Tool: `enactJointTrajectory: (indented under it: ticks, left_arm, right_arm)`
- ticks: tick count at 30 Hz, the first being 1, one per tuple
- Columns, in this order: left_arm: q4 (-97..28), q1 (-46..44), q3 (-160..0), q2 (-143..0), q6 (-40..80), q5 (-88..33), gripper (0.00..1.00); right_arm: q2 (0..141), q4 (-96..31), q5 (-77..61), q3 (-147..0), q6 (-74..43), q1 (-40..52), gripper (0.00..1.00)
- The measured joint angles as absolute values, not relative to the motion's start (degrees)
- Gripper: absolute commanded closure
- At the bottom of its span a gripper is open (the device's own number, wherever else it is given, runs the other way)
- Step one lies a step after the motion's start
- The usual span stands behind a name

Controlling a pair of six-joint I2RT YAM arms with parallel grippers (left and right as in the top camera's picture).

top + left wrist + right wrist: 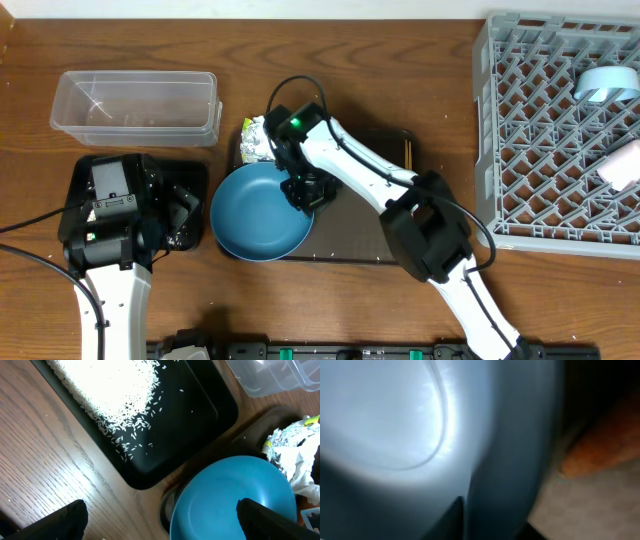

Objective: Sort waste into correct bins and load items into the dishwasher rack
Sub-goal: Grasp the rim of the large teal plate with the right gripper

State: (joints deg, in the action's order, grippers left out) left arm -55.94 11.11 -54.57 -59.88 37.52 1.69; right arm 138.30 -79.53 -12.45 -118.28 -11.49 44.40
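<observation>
The left gripper (160, 512) hung with jaws spread wide; just ahead of them the black tray (200, 425) held a heap of white rice (110, 390), with the clear tub (135, 105) beyond. The right gripper (303, 194) sat at the dark-blue bowl (255, 215), its rim between the jaws; whether they had clamped it I could not tell. A carrot (605, 452) lay just beside them. Well off to their side, the grey rack (530, 150) carried the light-blue cup (605, 83) and small bowl (625, 165), all on a wooden table (400, 60)

Shows large dark-blue bowl (262, 213) upright, crumpled silvery wrapper (255, 140) just beside its rim; white rice (100, 380) heaped in black tray (200, 415); clear tub (135, 103) upright; grey rack (530, 130) far right.
</observation>
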Motion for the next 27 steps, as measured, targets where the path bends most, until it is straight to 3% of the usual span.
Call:
enactJointTrajectory:
  ticks: [2,3,14,27]
  left_arm:
    - [-56.0,11.1,-54.6,-59.9,37.5,1.7,0.02]
    - [-55.9,11.1,-54.6,-59.9,37.5,1.7,0.02]
    - [-55.9,11.1,-54.6,-59.9,37.5,1.7,0.02]
    - [-55.9,11.1,-54.6,-59.9,37.5,1.7,0.02]
  right_arm:
    - [138.3,-79.2,-11.9,-118.3,-12.5,44.3,0.98]
    - [138.3,-79.1,-11.9,-118.4,-13.4,44.1,0.99]
    - [135.8,-84.1,-9.6,-118.3,-12.6,42.1,0.99]
    - [118.6,-87.8,-8.0,-118.2,-7.5,27.9,0.95]
